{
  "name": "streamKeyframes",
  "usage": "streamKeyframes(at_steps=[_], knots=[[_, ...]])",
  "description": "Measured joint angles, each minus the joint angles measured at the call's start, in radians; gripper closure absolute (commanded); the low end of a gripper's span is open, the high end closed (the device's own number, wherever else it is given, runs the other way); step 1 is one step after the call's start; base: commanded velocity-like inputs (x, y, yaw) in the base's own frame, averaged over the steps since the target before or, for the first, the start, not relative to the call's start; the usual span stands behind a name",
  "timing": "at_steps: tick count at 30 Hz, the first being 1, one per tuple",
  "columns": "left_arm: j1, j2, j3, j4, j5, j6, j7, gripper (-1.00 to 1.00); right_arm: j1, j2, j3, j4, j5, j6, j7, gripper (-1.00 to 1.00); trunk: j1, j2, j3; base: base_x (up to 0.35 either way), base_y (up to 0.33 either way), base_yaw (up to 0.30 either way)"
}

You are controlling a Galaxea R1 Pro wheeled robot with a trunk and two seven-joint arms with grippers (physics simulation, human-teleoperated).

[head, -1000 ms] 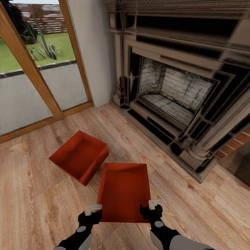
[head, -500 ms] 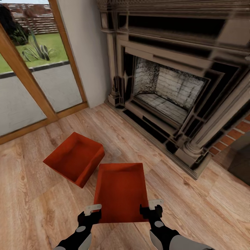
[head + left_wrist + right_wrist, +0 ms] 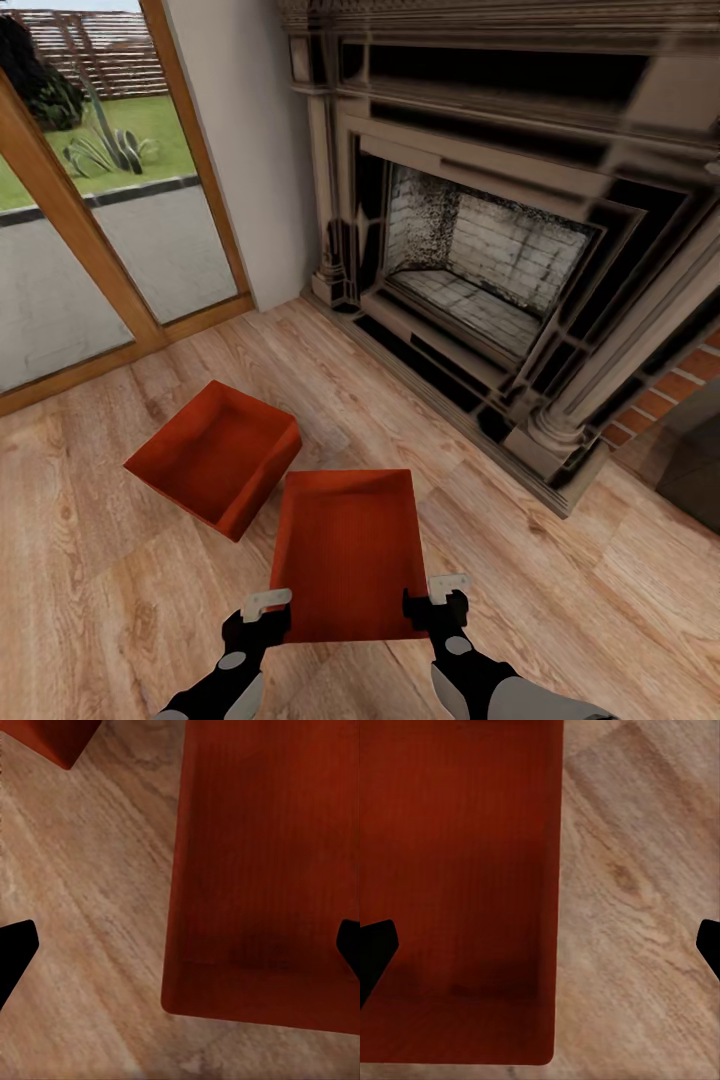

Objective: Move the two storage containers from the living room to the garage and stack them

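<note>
Near storage container (image 3: 345,555): red-orange open-topped bin, lower centre of the head view, long axis running away from the robot, over the light wood plank floor (image 3: 560,610). Its near corners sit at the two grippers.

Far storage container (image 3: 215,458): identical bin, left of centre, turned at an angle on the planks, just beside the near bin's far left corner; whether they touch cannot be told.

Left gripper (image 3: 266,612): at the near bin's near left corner. In the left wrist view its dark fingertips (image 3: 15,949) stand wide apart, straddling the bin's side wall.

Right gripper (image 3: 434,598): at the near right corner, fingers likewise spread wide, one tip (image 3: 375,945) over the bin's inside, the other over bare floor.

Fireplace (image 3: 490,260): dark, ornate, upper right, pale brick firebox.

Glass doors (image 3: 90,200): wood-framed, upper left.
</note>
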Motion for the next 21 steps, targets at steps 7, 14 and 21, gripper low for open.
streamKeyframes(at_steps=[7,14,21], knots=[[0.0,-0.003,-0.001,0.012,0.0,0.0,0.002,-1.0,0.0,-0.001,-0.002,0.0,-0.003,-0.001,0.0,-1.0,0.0,0.0,0.0,0.0,0.0,0.0],[0.0,-0.002,0.002,0.006,0.004,0.0,0.002,-1.0,0.0,-0.001,-0.003,0.0,-0.003,-0.001,0.0,-1.0,0.0,0.0,0.0,0.0,0.0,0.0],[0.0,-0.001,0.003,0.004,0.006,-0.001,0.002,-1.0,0.0,-0.001,-0.002,0.0,-0.003,-0.001,0.001,-1.0,0.0,0.0,0.0,0.054,0.0,0.0]])
